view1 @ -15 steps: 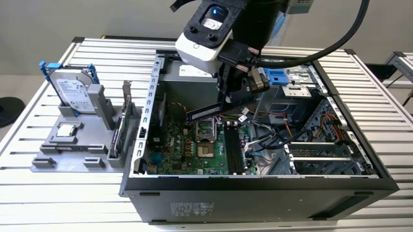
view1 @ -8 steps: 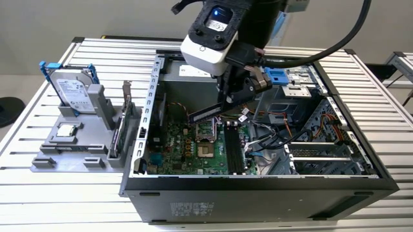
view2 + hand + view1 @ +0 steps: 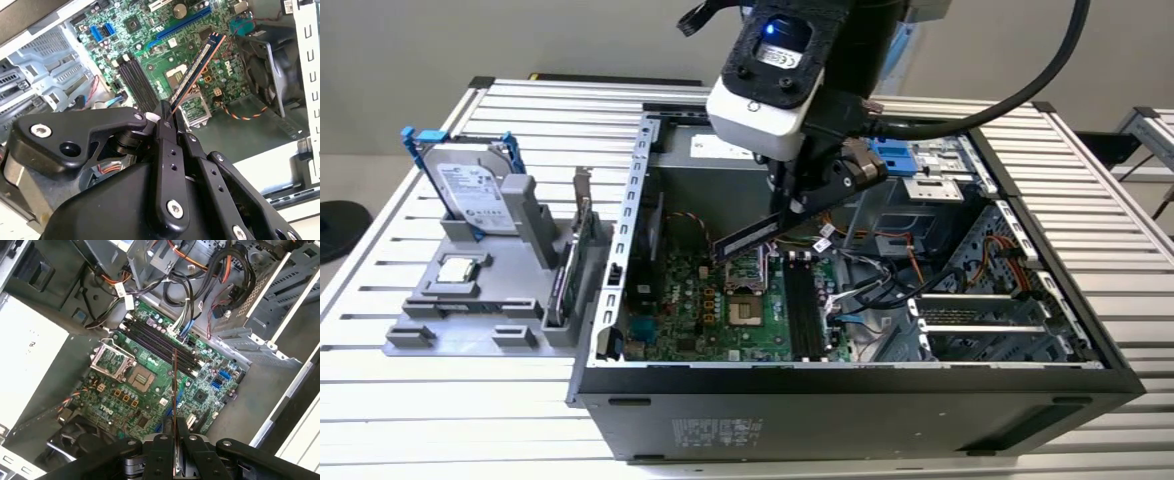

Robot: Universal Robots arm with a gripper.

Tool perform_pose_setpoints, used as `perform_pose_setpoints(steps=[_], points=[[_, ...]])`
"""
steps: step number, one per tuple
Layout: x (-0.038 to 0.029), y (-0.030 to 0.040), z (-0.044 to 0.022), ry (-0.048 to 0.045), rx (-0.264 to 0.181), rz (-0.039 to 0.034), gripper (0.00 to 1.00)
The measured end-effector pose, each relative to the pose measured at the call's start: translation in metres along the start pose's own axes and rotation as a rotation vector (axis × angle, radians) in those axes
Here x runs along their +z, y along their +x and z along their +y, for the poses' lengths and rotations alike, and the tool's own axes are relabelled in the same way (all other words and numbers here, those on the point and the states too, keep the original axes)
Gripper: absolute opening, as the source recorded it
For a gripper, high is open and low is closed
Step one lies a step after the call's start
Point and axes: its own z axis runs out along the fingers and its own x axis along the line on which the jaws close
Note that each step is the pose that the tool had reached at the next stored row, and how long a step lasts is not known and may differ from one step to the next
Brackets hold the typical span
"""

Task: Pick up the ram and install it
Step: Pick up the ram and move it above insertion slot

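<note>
Robotics lab bench. A silver slotted aluminium-profile table point(image 3: 440, 400) carries an open black metal desktop computer case point(image 3: 854, 425). Just beside the case, on the exterior view's left, is a grey plastic parts fixture point(image 3: 460, 330). A black-and-white robot arm point(image 3: 781, 70) is above the case, and a bare grey wall point(image 3: 560, 40) is behind it.

The pincer point(image 3: 167, 111) hides one end of the ram point(image 3: 196, 69).

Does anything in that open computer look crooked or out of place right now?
Just the ram: the gripper pinches it by one end, so it hangs slanted above the motherboard, not seated in the black memory slots. Nothing looks damaged or spilled.
</note>
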Motion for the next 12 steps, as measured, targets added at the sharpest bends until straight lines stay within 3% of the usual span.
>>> perform_pose_setpoints(steps=[12], points=[[-0.0001,0.0,0.0,-0.0033,-0.108,-0.0013,0.0]])
